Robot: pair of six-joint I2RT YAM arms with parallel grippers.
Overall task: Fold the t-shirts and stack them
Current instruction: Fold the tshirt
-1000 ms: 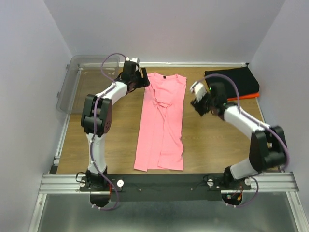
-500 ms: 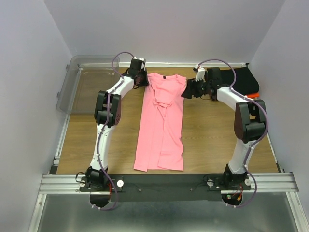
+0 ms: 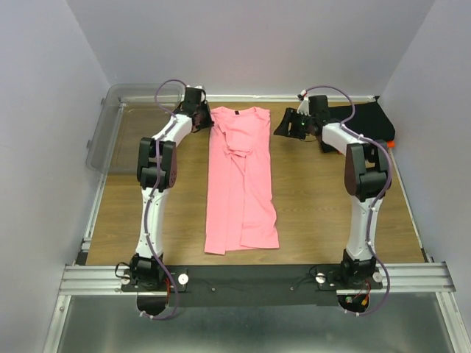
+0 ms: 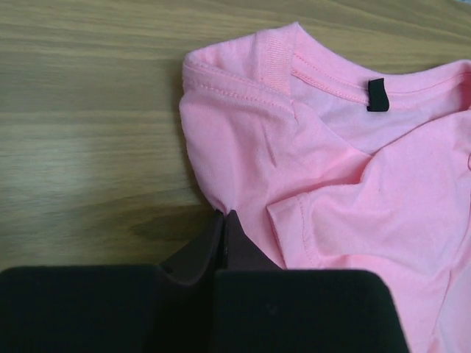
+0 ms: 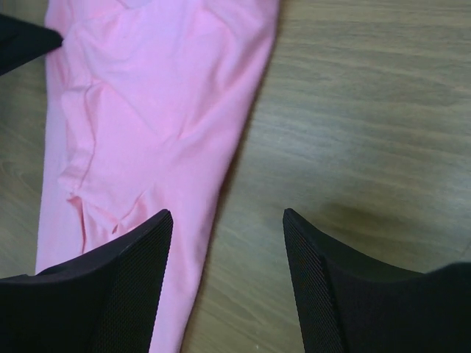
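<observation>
Wood-grain table (image 3: 316,213) carries the pink t-shirt (image 3: 241,184), which lies as a long narrow band with its collar and dark neck label (image 4: 377,94) at the end away from my bases. My left gripper (image 4: 223,215) is pinched together on the shirt's left shoulder edge, just beside the collar. The bite is small, only a nip of hem between the tips. My right gripper (image 5: 227,215) stands apart over the shirt's right edge, one finger (image 5: 125,279) above the cloth and the other above the table, holding nothing. Beyond the shirt's right shoulder, well apart from it, sit the folded black t-shirt (image 3: 372,119) and orange t-shirt (image 3: 388,143).

My worry is unevenness. If I lift on the left before the right one grips, the collar end will likely drag sideways and the lengthwise folds spill open. The thin left nip could also slip out, or hold the top layer alone. On the right, closing too far off the edge would catch air. Closing too deep would bunch the tucked sleeve creased near the shirt's middle.
</observation>
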